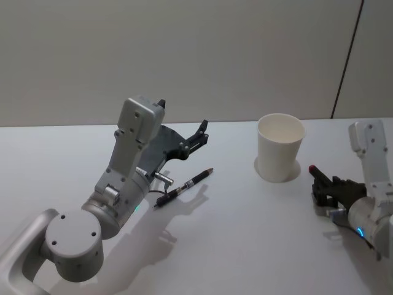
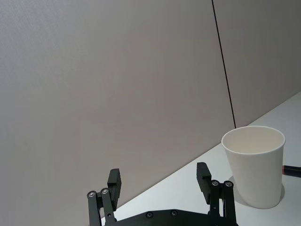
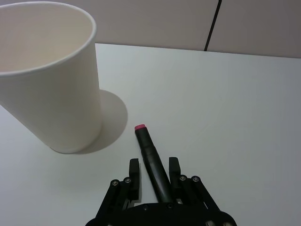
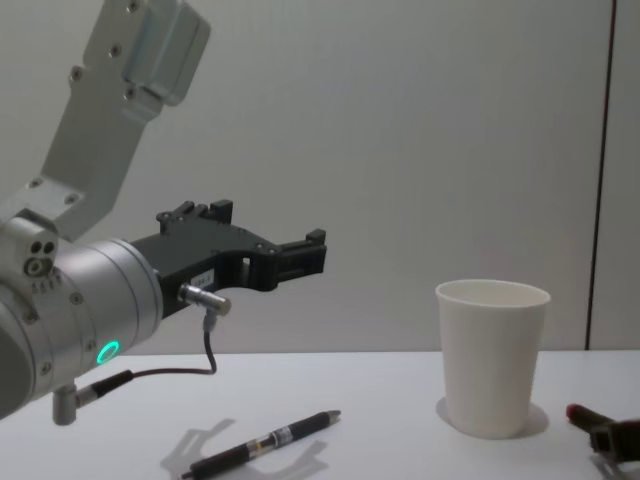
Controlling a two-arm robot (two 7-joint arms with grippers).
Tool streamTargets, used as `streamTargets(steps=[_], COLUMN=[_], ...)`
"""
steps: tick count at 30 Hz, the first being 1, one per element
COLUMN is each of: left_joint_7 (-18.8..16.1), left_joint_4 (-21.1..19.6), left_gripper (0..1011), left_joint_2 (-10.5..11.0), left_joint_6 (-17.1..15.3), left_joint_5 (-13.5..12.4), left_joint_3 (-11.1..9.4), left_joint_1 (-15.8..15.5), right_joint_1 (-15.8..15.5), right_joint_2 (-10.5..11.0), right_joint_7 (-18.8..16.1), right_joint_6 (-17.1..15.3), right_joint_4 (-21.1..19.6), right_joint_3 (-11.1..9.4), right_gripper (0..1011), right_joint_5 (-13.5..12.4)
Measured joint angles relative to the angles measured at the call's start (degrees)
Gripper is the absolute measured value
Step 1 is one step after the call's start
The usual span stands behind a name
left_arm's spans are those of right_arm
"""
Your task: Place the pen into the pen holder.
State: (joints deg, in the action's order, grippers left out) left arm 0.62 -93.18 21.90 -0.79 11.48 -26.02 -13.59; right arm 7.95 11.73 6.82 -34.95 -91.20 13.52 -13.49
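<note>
A pale tabletop point(image 1: 233, 246) is seen carrying everything. The left arm point(image 1: 123, 178) is raised above it, and the left gripper point(image 1: 201, 133) is held in the air with its fingers point(image 2: 114, 181) spread wide and nothing between them. The right arm point(image 1: 374, 203) is kept low at the robot's right, and the right gripper point(image 3: 154, 173) is set down close to the tabletop. Its fingers point(image 3: 134, 176) are parted only narrowly, one on each side of a dark marker with a red end point(image 3: 146, 143); a strip of tabletop is seen between one finger and the marker, so no firm hold is shown. The pen holder point(image 1: 280, 149), a plain white paper cup, is stood upright and empty, out ahead of the left gripper's open fingers and well apart from them. It is also found just ahead of the right gripper and toward the robot's left of it, near the marker's red end but not touching it. The pen point(image 1: 183, 187), black with a lighter band, is laid flat on the tabletop below the left gripper, clear of its fingers, and well apart from the pen holder.
</note>
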Motion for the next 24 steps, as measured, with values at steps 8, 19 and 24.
streamTargets(steps=[8, 19, 24], left_joint_7=[0.0, 0.0, 0.0], left_joint_4=[0.0, 0.0, 0.0], left_gripper=[1001, 1001, 1001], left_joint_2=[0.0, 0.0, 0.0], left_joint_6=[0.0, 0.0, 0.0], left_joint_5=[0.0, 0.0, 0.0], left_joint_3=[0.0, 0.0, 0.0], left_joint_1=[0.0, 0.0, 0.0], right_joint_1=[0.0, -0.1, -0.1], right_joint_2=[0.0, 0.0, 0.0], right_joint_7=[0.0, -0.4, -1.0], right_joint_6=[0.0, 0.7, 1.5], right_joint_4=[0.0, 0.1, 0.2], right_joint_3=[0.0, 0.0, 0.0], right_gripper=[331, 259, 230], right_joint_5=[0.0, 0.5, 1.1])
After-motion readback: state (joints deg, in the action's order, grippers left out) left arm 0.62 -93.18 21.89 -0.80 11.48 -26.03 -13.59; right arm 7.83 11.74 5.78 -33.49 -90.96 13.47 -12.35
